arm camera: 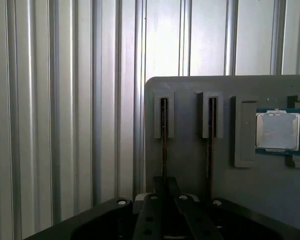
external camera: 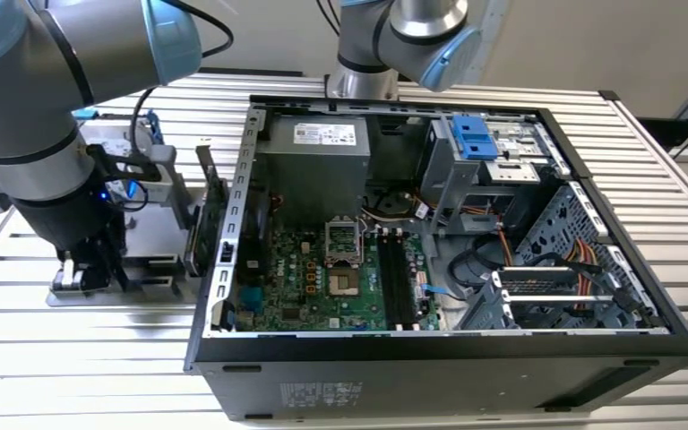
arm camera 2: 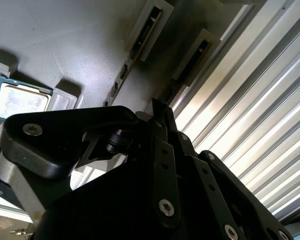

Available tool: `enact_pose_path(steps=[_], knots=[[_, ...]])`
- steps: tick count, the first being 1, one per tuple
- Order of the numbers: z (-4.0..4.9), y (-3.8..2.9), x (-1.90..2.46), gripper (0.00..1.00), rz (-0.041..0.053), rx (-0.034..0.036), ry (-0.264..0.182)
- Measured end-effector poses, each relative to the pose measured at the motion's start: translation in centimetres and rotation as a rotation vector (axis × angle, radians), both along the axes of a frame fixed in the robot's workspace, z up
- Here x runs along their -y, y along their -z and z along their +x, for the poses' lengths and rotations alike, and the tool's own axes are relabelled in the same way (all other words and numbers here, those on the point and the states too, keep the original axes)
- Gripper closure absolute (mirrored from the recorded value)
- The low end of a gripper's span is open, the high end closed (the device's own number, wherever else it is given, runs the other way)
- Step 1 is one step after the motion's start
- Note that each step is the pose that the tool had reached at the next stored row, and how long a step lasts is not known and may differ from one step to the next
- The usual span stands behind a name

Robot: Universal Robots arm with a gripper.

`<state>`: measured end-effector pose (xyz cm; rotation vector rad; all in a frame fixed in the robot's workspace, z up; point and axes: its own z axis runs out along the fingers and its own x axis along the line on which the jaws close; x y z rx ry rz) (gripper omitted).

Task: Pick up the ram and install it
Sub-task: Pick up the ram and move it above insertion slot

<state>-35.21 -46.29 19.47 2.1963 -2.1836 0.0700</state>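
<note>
The ram (arm camera: pixel 163 145) is a thin stick standing on edge in a slot of the grey holder plate (arm camera: pixel 190 165), also seen as the ram (arm camera 2: pixel 121 80) on the plate (arm camera 2: pixel 65 45). My gripper (arm camera: pixel 165 182) sits at the stick's near end, fingers pressed together with the stick's edge running in between them. The second wrist view shows the gripper (arm camera 2: pixel 159 107) at the same spot. In the exterior view my gripper (external camera: pixel 85 273) is down at the holder (external camera: pixel 141 269), on the exterior view's left of the open computer case (external camera: pixel 440 358). The motherboard's black slots (external camera: pixel 394 278) lie inside the case.
Another stick (arm camera: pixel 209 145) stands in the neighbouring slot, and a processor chip (arm camera: pixel 279 131) lies in a pocket beyond it. The holder rests on a ribbed metal table (arm camera: pixel 50 125). A dark card (external camera: pixel 207 193) stands upright between holder and case. Another arm (external camera: pixel 404 36) stands behind the case.
</note>
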Motion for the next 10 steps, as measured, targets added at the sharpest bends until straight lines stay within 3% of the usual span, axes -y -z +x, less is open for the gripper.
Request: enact_pose_path(steps=[10], knots=[[0.00, -0.66, 0.00, 1.00, -0.0002, -0.0002, 0.000]])
